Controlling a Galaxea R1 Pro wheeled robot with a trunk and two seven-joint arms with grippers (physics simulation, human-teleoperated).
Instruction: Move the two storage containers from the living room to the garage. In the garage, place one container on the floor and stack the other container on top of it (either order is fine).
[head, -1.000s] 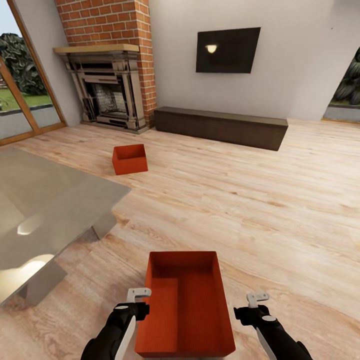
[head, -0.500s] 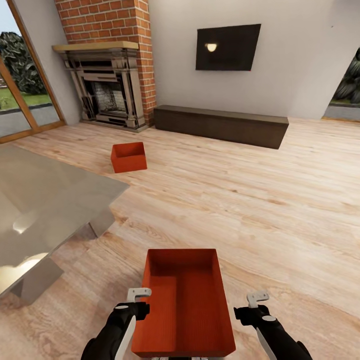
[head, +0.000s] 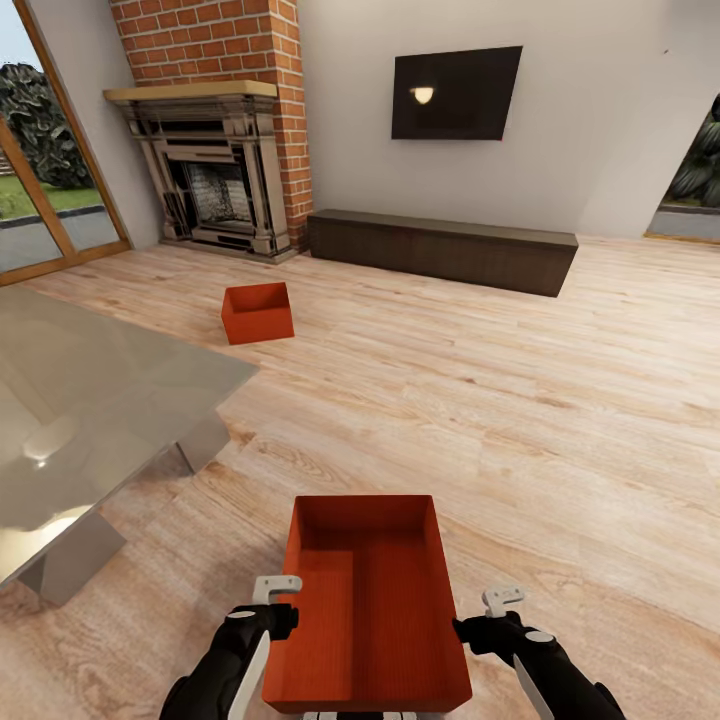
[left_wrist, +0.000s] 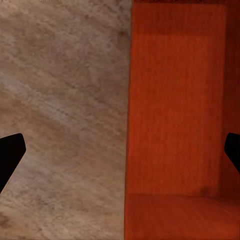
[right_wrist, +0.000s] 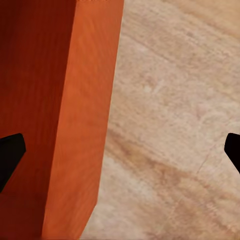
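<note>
Domestic living room, simulator-rendered. Indicators: brick chimney breast (head: 215, 38) with wooden mantel (head: 192, 92) and ornate fireplace (head: 212, 185) at the far left corner; dark wall-mounted screen (head: 456, 93) on the pale far wall; long low dark cabinet (head: 441, 250) along that wall's base; light wood plank flooring (head: 480, 400); wood-framed glazed door (head: 45, 170) at left, showing greenery outside; glossy grey low table (head: 80, 420) at left.

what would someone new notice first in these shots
A red-orange storage container sits on the wood plank floor right in front, flanked by the left gripper and right gripper, both open over its side walls. A second container stands farther off near the brick fireplace.
</note>
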